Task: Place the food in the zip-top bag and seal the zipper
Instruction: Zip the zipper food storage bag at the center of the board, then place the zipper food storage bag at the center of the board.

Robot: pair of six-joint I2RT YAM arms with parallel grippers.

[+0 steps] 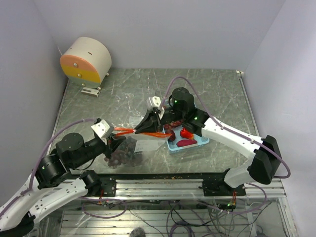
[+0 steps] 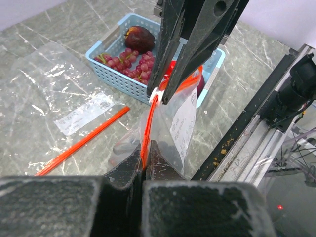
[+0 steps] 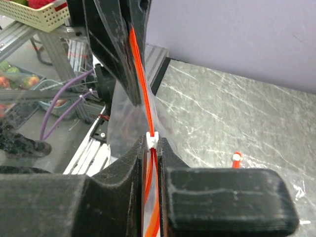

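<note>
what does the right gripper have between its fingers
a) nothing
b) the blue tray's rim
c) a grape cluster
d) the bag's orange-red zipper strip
d: the right gripper pinches the zipper at its white slider, with the zip-top bag hanging below, apart from the blue tray.
</note>
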